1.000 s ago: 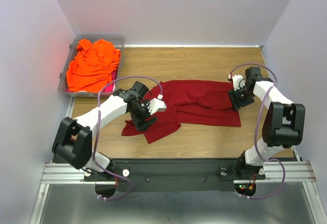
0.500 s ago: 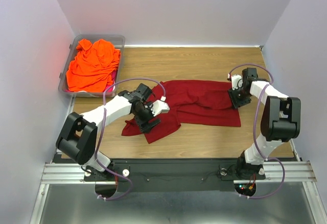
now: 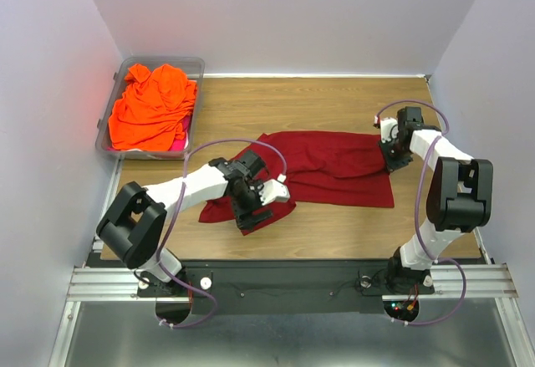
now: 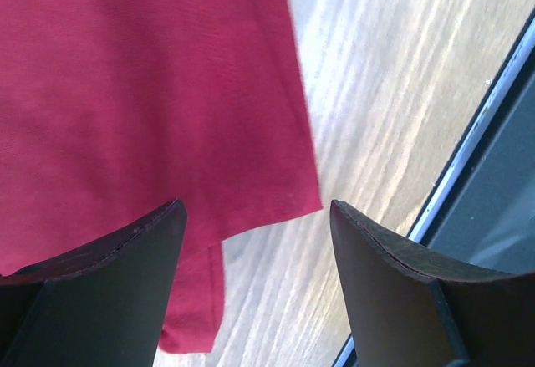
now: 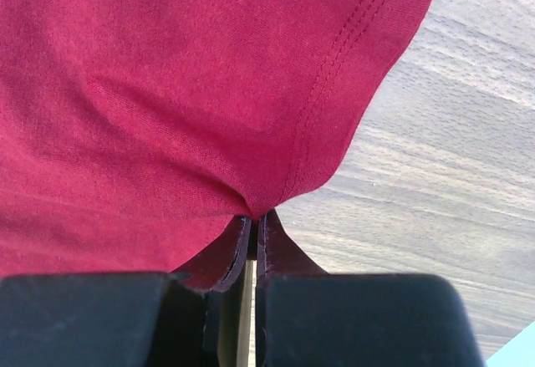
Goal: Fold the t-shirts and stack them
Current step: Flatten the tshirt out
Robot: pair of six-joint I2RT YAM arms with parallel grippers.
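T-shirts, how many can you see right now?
2 for sure: a red shirt lying on the table, an orange shirt in the bin. A bit of magenta fabric beside it may be a third, mostly hidden.

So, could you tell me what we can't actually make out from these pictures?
Top view: the pink cloth in the bin is mostly buried under the orange shirt; its kind is unclear.
Top view: the left arm covers part of the red shirt.
Right wrist view: the shut jaws hide how much cloth is pinched.
Left wrist view: the frame edges crop the shirt.
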